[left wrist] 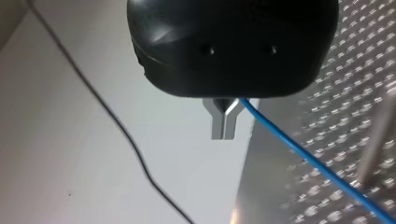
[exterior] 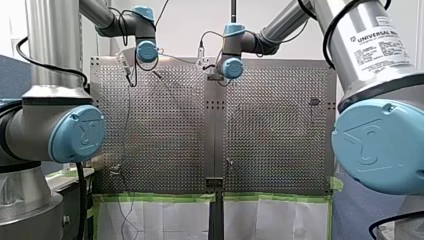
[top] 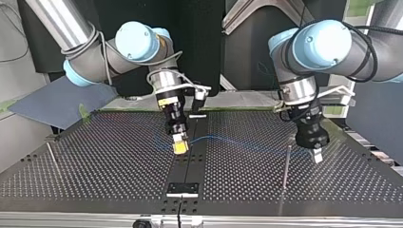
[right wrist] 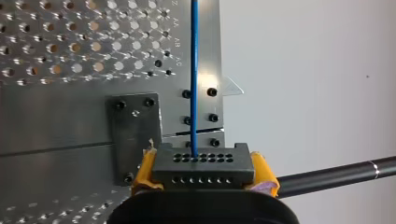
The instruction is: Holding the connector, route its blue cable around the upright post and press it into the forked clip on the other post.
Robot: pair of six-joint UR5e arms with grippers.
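In the right wrist view my right gripper (right wrist: 203,169) is shut on a dark connector (right wrist: 203,163) between its yellow pads (right wrist: 145,169). The blue cable (right wrist: 194,70) runs straight out of the connector over the perforated plate. At the top view's middle the same gripper (top: 180,146) hangs well above the table. From it the cable (top: 223,138) trails toward my left gripper (top: 317,155) at that view's right. In the left wrist view the metal fingers (left wrist: 219,122) are shut, and the cable (left wrist: 299,151) comes out at their base. A thin upright post (top: 286,166) stands beside that gripper.
A second thin post (top: 52,159) leans at the top view's left. A black plate (top: 182,188) sits on the centre strip near the table's front edge. A black rod (right wrist: 336,175) crosses beside my right gripper. A loose black wire (left wrist: 116,126) hangs off the table.
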